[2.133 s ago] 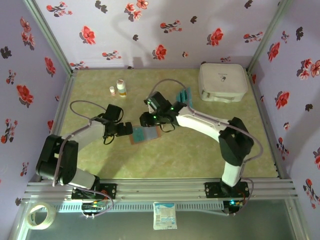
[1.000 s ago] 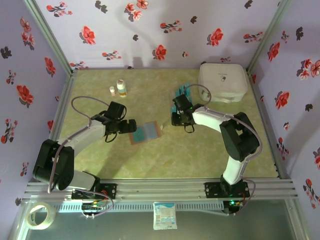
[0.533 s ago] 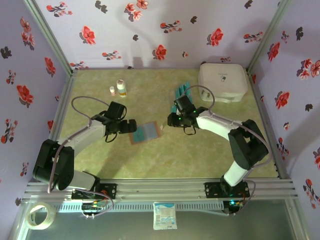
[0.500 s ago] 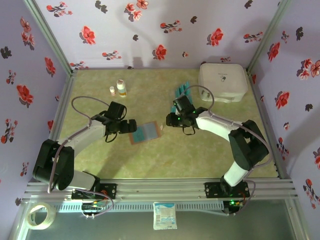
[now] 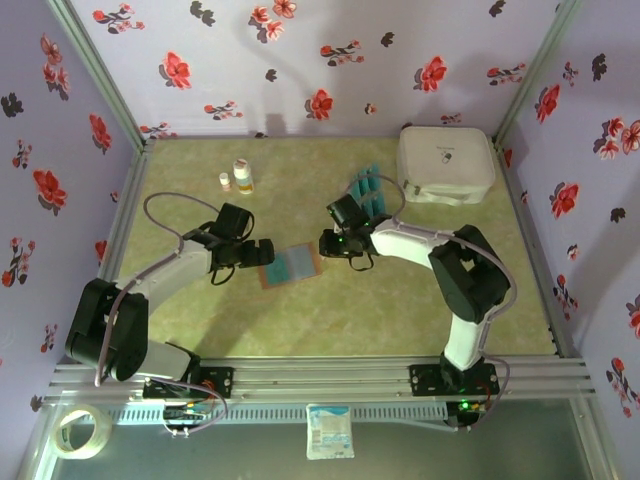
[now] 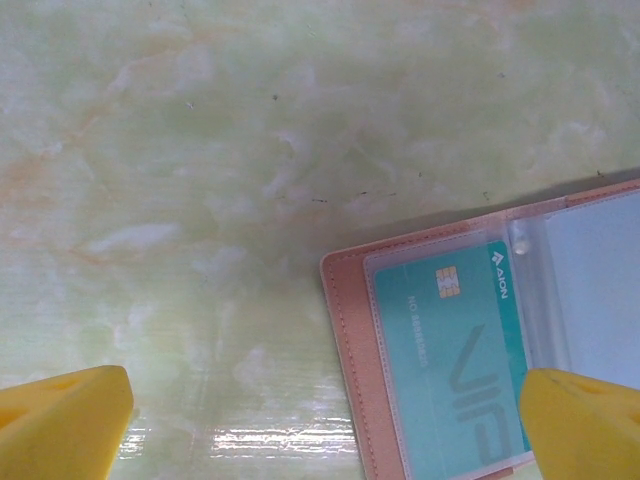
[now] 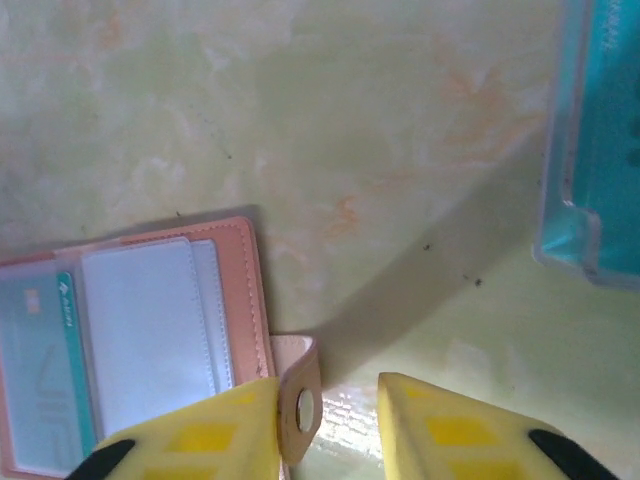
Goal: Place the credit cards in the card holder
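Mid-worktop the card holder [image 5: 290,268] lies open; a card [image 6: 450,370] in one clear pocket reads "AION". The left fingers [image 5: 264,252] gape wide at its left edge, holding nothing. The right fingers [image 5: 325,244] stand narrowly apart, astride its snap tab [image 7: 300,405]. Farther back, more cards [image 5: 366,188] sit near the white case [image 5: 445,165].

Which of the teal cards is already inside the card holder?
The teal card lying flat in a clear pocket of the open card holder, chip showing; the other credit cards sit together beside the white case.
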Available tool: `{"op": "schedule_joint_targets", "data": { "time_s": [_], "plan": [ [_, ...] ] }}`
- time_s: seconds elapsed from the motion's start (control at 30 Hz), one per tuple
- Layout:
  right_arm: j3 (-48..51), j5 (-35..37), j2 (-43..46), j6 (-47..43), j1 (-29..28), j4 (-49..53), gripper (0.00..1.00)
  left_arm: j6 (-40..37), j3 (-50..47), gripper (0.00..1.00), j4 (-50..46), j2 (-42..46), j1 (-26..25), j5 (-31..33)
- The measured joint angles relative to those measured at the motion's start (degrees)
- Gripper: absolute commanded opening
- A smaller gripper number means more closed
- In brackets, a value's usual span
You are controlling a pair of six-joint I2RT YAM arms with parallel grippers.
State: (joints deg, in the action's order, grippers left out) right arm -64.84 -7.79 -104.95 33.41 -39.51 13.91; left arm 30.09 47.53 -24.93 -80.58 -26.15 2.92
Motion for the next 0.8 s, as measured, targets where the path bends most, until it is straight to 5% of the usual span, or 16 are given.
{"op": "schedule_joint_targets", "data": {
  "time_s": [0.1, 0.8],
  "plan": [
    [-0.13, -0.17, -0.42, 0.09, 0.00, 0.02, 0.00, 0.00, 0.00, 1.00, -0.07, 0.33, -0.07, 0.02],
    [20.55, 1.25, 22.84, 0.00, 0.13, 2.23, 0.00, 3.89, 0.00, 1.00, -1.49, 3.32, -9.03, -0.02]
  ]
}}
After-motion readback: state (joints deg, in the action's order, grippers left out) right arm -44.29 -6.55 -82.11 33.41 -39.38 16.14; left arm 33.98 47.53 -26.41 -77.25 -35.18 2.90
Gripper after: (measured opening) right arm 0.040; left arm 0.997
